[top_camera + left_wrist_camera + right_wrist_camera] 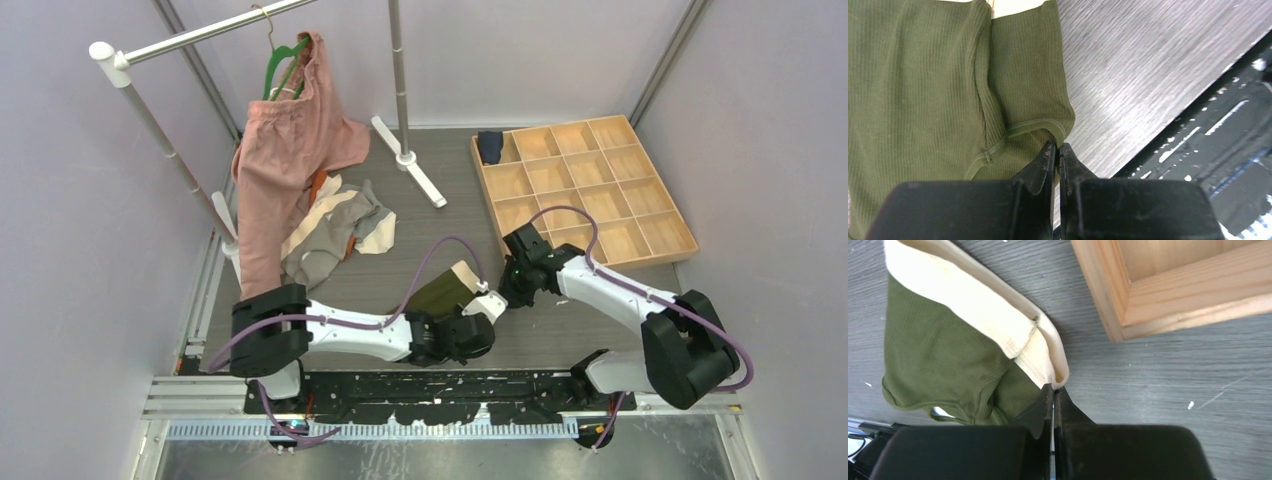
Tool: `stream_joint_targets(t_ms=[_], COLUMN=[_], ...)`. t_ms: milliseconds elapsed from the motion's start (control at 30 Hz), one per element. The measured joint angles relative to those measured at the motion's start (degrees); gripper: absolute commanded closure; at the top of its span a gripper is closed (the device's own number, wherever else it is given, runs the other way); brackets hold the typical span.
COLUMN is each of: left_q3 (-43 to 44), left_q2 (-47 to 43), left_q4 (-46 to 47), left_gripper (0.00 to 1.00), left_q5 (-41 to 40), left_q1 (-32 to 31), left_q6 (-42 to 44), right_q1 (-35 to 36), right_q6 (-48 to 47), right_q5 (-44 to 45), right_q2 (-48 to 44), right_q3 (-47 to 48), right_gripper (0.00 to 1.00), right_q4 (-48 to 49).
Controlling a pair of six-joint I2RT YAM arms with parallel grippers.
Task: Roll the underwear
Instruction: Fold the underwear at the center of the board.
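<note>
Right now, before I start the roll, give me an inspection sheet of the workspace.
Surface: dark wood-grain table, a few pale specks.
Job's things: olive underwear between the arms; heap of underwear at left; navy pair in the wooden tray, far-left compartment.
Clutter: pink garment on a green hanger, hung from the clothes rack.
Grippers: left gripper jaws shut on the olive leg hem; right gripper jaws shut on its waistband corner.
Cables: purple cables arch over both arms.
Surroundings: plain walls; black rail and toothed metal strip along the front edge.
</note>
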Motion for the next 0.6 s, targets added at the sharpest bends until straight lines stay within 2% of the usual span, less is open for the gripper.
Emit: stream_joint_targets(t_ms=[267,600], left_q3=[-0.3,-8.1], left_q2=[-6.2,-13.6], left_q4=[0.8,4.9], left_gripper=[0.99,0.99], left_q5=[2.7,6.5], left_q1=[2.3,9.3], left_q6=[-0.5,-2.9], right_q1=[0.0,0.0], right_q6=[-3.3,-4.9], right_q5=[0.1,-0.3], right_q2=[-1.3,2.8], right_q3=[6.3,16.2], right_gripper=[0.99,0.99], right_q4=[-7.6,-10.4])
